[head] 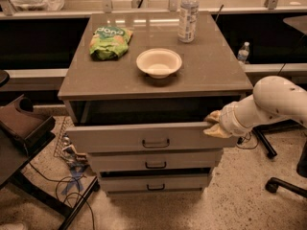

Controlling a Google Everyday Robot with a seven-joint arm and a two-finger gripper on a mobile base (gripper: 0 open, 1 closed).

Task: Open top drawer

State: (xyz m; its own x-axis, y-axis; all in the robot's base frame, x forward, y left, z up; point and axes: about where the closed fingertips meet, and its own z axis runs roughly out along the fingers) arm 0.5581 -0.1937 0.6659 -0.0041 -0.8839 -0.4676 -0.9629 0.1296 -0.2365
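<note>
The top drawer [144,139] is the widest grey front of three, with a small dark bar handle [156,143] at its centre. It stands pulled out from the cabinet, and its dark inside shows above the front. My gripper [214,124] is at the drawer's upper right corner, on the top edge of the front. My white arm [273,102] reaches in from the right. Two shorter drawer fronts [152,164] sit below.
On the cabinet top [110,78] are a green snack bag [109,42], a white bowl [159,63] and a water bottle [188,14]. A dark chair [21,123] and cables [72,164] are at the left. A chair base [283,183] is at the right.
</note>
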